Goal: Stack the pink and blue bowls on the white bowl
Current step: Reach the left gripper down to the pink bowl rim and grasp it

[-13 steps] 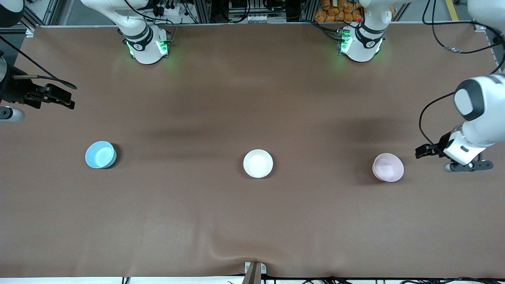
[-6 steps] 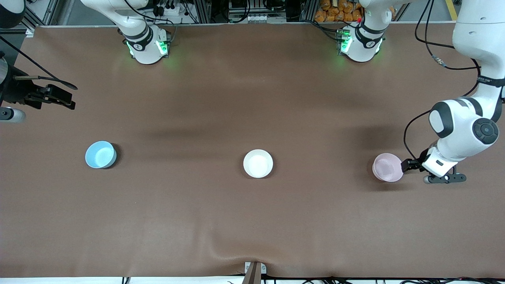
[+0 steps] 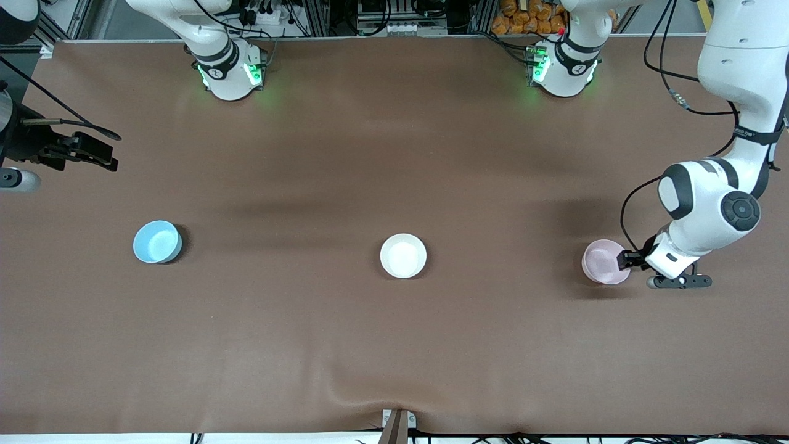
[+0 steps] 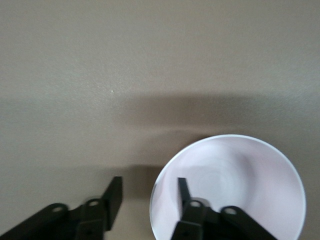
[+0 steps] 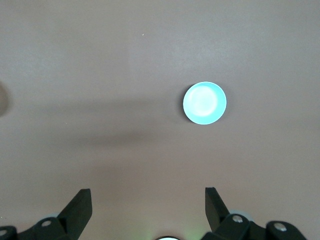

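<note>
The broad brown cloth-covered counter (image 3: 394, 345) carries three small glossy round bowls in a row, well apart. The white bowl (image 3: 403, 255) sits mid-counter, the light blue bowl (image 3: 157, 242) toward the right arm's end, and the pale pink bowl (image 3: 606, 261) toward the left arm's end. The left claw (image 3: 629, 260) is down at the pink bowl's rim. In the left wrist view one finger (image 4: 184, 192) is inside the bowl and the other outside the wall. The jaws are partly closed around the rim, with a gap on the outer side, so the bowl is straddled but probably not yet gripped. The right claw (image 3: 92, 151) waits wide open and empty, up over the counter's edge at its own end, with the blue bowl in its wrist view. The risk here is the thin, slick wall. If the fingers close off-centre they could push the bowl sideways or tip it, and a shallow pinch could let it slip when lifted.
</note>
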Tool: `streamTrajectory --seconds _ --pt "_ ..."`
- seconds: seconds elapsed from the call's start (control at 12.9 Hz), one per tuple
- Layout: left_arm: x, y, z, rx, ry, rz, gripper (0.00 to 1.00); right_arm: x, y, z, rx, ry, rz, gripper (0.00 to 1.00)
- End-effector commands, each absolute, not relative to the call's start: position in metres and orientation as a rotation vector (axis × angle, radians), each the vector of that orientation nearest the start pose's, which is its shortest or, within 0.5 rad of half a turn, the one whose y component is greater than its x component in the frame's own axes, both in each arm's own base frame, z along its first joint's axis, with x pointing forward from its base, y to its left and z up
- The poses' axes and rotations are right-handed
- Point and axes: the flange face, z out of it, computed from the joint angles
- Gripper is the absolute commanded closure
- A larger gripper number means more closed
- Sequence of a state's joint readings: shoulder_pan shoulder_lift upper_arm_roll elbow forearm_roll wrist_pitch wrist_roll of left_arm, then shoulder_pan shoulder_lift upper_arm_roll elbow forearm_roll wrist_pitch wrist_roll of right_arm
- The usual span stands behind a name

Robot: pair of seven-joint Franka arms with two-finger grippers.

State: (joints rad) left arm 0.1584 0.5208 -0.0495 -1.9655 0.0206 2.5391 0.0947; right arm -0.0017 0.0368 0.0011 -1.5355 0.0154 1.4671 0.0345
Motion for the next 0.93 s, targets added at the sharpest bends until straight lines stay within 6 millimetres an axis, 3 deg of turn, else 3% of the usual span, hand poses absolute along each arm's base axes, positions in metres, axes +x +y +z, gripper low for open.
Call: streamTrajectory --seconds 0.0,0.08,0.23,0.47,0.7,0.85 --pt "0.62 0.068 0.21 -3.134 0.035 -0.107 0.9 0.554 0.003 0.613 -3.127 0.052 0.164 0.0" --pt "0.621 0.063 0.211 -3.136 0.046 -0.11 0.99 0.554 0.003 0.613 -3.127 0.052 0.164 0.0" --pt "0.622 0.06 0.214 -3.139 0.033 -0.118 1.0 0.555 0.004 0.613 -3.127 0.052 0.159 0.0" --pt "0.629 0.037 0.231 -3.161 0.068 -0.163 1.0 0.554 0.003 0.613 -3.127 0.049 0.166 0.0" --pt "0.635 -0.016 0.244 -3.214 -0.03 -0.197 1.0 0.553 0.001 0.613 -3.126 0.054 0.171 0.0" --pt "0.647 -0.055 0.268 -3.25 -0.063 -0.168 1.0 0.553 0.002 0.613 -3.126 0.052 0.168 0.0"
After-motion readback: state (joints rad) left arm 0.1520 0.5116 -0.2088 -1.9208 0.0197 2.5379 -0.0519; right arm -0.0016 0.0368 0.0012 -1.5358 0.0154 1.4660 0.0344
